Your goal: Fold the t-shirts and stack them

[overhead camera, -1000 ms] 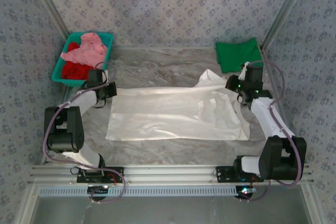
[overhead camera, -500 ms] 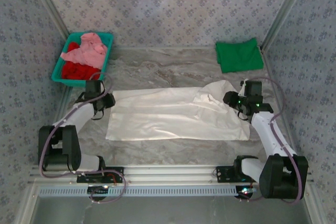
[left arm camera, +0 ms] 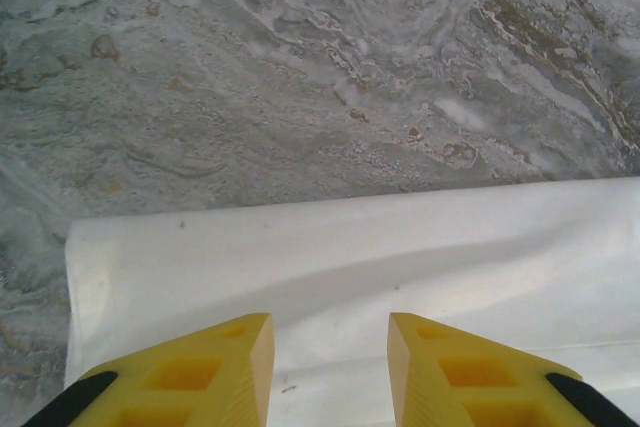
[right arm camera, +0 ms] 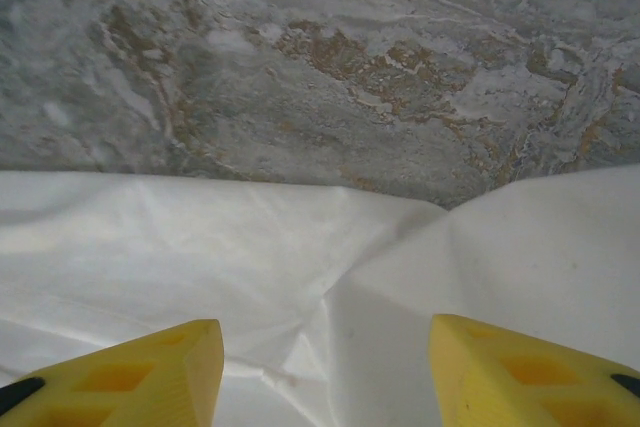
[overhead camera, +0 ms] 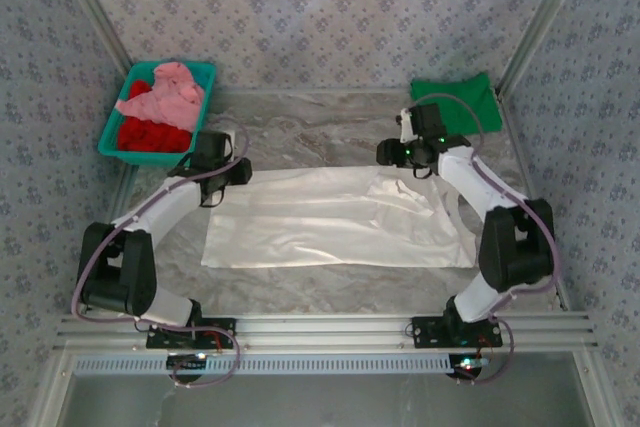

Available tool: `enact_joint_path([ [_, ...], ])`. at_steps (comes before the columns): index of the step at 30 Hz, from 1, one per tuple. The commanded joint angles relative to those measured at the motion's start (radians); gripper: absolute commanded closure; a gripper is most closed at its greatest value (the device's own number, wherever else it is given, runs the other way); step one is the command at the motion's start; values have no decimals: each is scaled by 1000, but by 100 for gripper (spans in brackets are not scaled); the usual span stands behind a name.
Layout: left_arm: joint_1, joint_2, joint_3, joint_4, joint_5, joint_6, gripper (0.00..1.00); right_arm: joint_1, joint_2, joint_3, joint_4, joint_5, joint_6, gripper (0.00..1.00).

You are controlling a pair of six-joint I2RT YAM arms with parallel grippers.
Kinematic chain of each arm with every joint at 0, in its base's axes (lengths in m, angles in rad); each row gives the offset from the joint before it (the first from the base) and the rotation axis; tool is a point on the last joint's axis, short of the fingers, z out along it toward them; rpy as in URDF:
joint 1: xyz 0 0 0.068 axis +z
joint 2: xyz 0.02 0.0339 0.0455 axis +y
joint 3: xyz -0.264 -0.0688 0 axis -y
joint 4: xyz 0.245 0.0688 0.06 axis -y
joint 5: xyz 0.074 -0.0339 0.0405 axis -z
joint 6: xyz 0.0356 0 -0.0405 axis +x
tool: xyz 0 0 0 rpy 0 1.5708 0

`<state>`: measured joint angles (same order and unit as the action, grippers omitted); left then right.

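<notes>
Cream-white t-shirt flat on marble table | green t-shirt folded

Plenty of bare tabletop along the far edge, between the teal basket in the far-left corner and the folded green t-shirt far-right. The cream-white t-shirt hogs the middle; a free strip runs along the near edge too.

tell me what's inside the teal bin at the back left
A crumpled pink t-shirt lies on top in the teal bin, a red one at its near end. The bin's floor and anything beneath them are covered.
</notes>
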<state>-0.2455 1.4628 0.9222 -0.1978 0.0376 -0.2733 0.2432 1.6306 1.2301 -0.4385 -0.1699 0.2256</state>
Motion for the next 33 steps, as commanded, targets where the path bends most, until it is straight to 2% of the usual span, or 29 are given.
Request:
enact_joint_path([
  [1, -3, 21, 8, -7, 7, 16, 65, 15, 46, 52, -101, 110, -67, 40],
  [7, -2, 17, -18, -17, 2, 14, 65, 53, 63, 34, -157, 134, -81, 38],
  [14, -1, 19, -30, -20, -7, 16, 65, 96, 72, 14, -262, 190, -106, 47],
  [17, -2, 14, -38, -14, -12, 16, 65, 116, 62, 11, -295, 227, -103, 43],
  [20, 0, 14, -48, -5, -13, 14, 65, 120, 64, 9, -318, 244, -95, 44],
  [22, 0, 16, -49, -3, -12, 13, 65, 122, 65, 6, -322, 250, -91, 52],
  [26, 0, 9, -53, -8, -15, 13, 65, 130, 45, 1, -320, 251, -88, 84],
  [27, 1, 3, -55, -8, -18, 13, 65, 135, 36, -2, -316, 246, -88, 89],
  [28, 2, -5, -58, -9, -23, 13, 65, 144, 22, -4, -313, 241, -89, 93],
  [33, 8, -37, -70, -18, -38, 20, 65, 207, -5, 1, -340, 276, -118, 94],
])
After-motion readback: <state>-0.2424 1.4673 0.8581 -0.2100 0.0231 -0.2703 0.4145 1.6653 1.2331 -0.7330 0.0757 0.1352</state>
